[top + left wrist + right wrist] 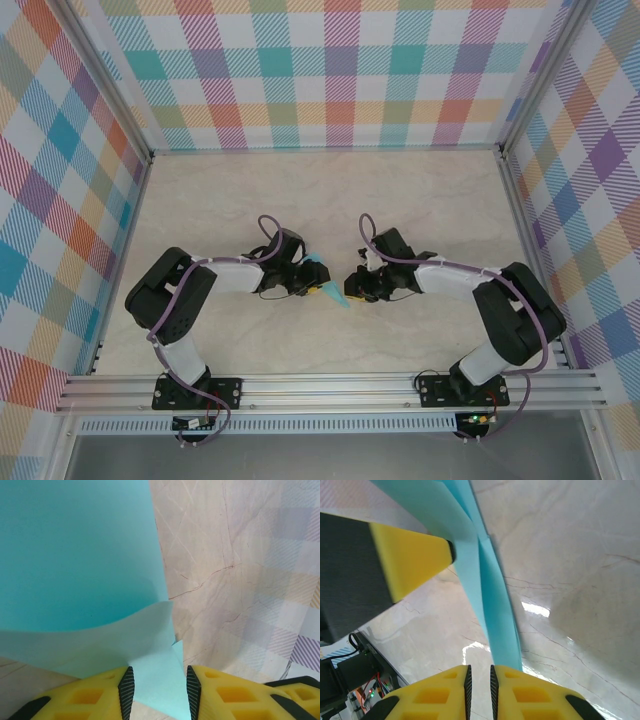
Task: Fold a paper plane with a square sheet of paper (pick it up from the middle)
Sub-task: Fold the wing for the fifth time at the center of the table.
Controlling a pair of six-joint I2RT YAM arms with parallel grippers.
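From above, your paper [322, 277] is mostly hidden between the two pincers. In the left wrist view it runs off the top and left edges; its overall shape perhaps can't be judged.

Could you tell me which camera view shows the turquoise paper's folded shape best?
The left wrist view: the paper spreads broad with a curled flap. The right wrist view shows a narrow strip edge-on; the top view, a small sliver.

Both arms bent inward, hands facing mid-table. Left hand [156, 692] closing on paper; right hand [479, 685] fingers nearly together, empty.
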